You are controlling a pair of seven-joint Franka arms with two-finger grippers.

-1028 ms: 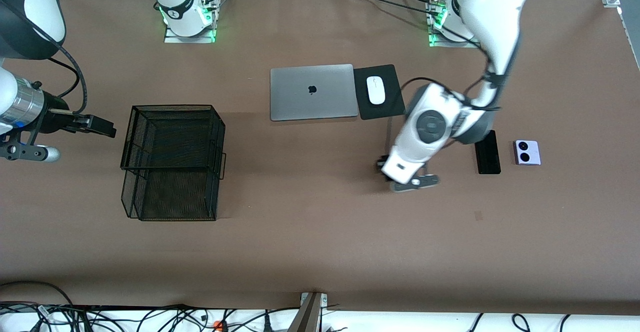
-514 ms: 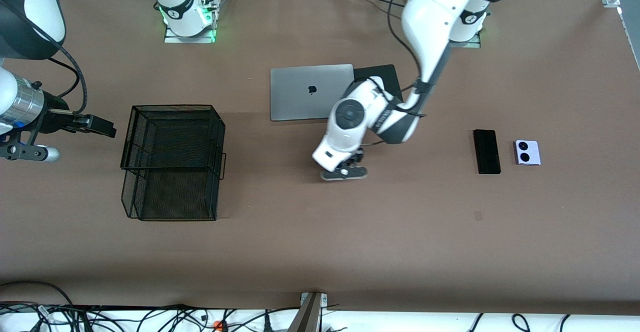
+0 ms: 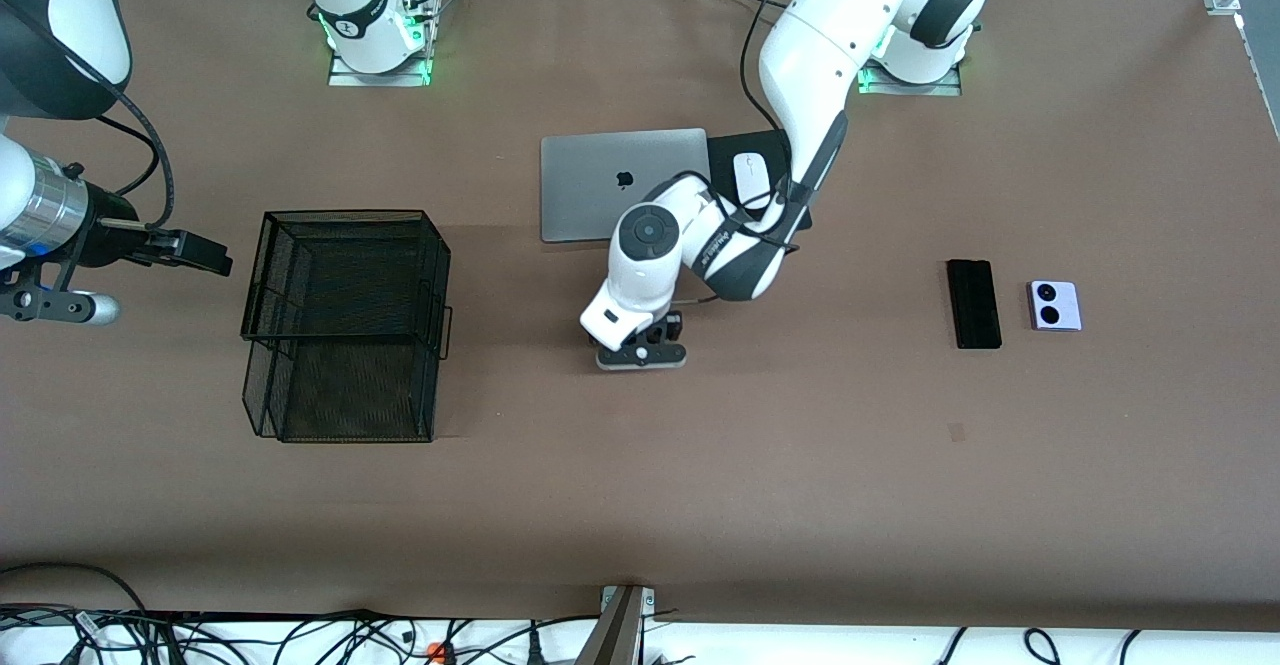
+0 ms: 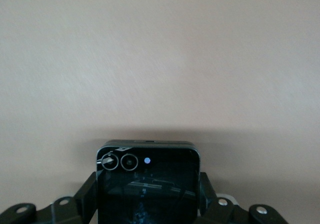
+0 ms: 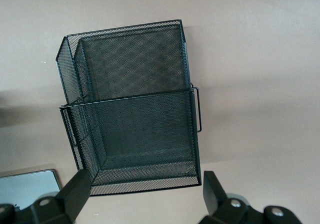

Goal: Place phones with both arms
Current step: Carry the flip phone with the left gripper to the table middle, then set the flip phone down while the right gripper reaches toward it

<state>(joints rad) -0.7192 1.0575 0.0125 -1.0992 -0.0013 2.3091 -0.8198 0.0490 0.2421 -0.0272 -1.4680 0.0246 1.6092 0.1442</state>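
Note:
My left gripper (image 3: 640, 347) is shut on the small black flip phone (image 4: 147, 181), which sits between its fingers (image 4: 86, 194) with two round lenses showing. It hangs over bare brown table between the mesh basket and the slab phone. The long slim black slab phone (image 3: 974, 303) lies flat toward the left arm's end of the table. Beside it lies the lavender flip phone (image 3: 1055, 305). My right gripper (image 3: 205, 253) waits open beside the basket at the right arm's end, and in the right wrist view the right gripper (image 5: 145, 184) holds nothing.
A black wire-mesh basket (image 3: 345, 213) stands toward the right arm's end, and the right wrist view looks down into the basket (image 5: 125, 27). A closed silver laptop (image 3: 590, 185) and a white mouse (image 3: 748, 177) on a black pad (image 3: 745, 140) lie near the bases.
My left arm has swung with the black flip phone from beside the slab phone toward the right arm's end, past the mouse pad, as far as the laptop. The right arm has not moved.

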